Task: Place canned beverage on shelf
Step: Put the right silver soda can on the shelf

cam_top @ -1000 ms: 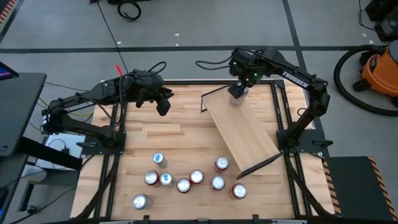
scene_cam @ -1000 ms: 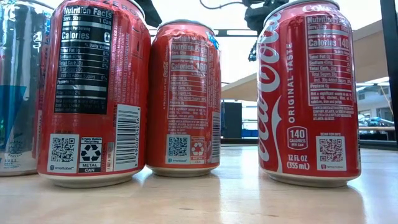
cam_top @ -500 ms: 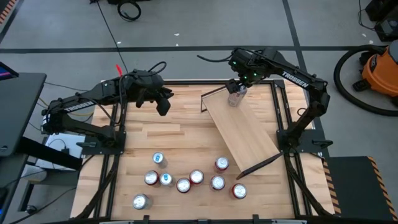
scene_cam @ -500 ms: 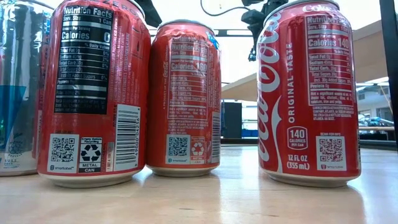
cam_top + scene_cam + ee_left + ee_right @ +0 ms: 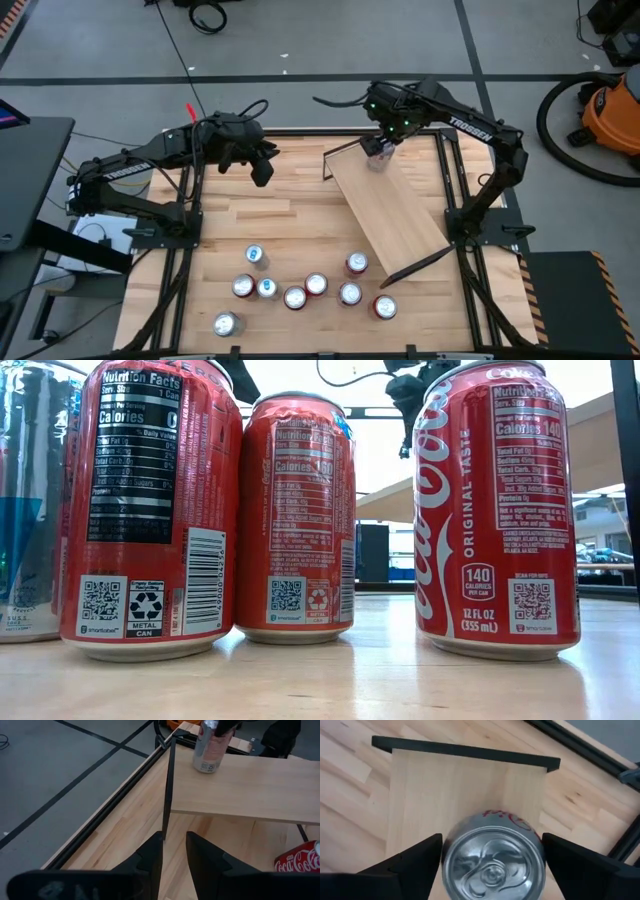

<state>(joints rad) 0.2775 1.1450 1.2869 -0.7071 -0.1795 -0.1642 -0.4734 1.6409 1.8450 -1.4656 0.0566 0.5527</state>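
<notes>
A silver and pink can (image 5: 492, 865) stands upright by its base on the far end of the shelf (image 5: 395, 205), a light wood plank lying slantwise across the table's right half; the left wrist view shows this can (image 5: 210, 745) too. My right gripper (image 5: 491, 840) points down over it, open, one finger close to each side of the can's wall. In the high view it (image 5: 380, 148) is at the table's far edge. My left gripper (image 5: 262, 172) hovers part open above the far left of the table, holding nothing.
Several cans (image 5: 300, 290) stand grouped near the table's front edge, three red ones (image 5: 300, 520) filling the low view. Black rails (image 5: 167, 795) carry the shelf's ends above the butcher-block top (image 5: 270, 215). An orange vacuum (image 5: 610, 110) sits on the floor at the right.
My right gripper has rolled about its own pointing line above the can without shifting place; in the high view the can now shows beside it. The can stays upright on the shelf's far end.
</notes>
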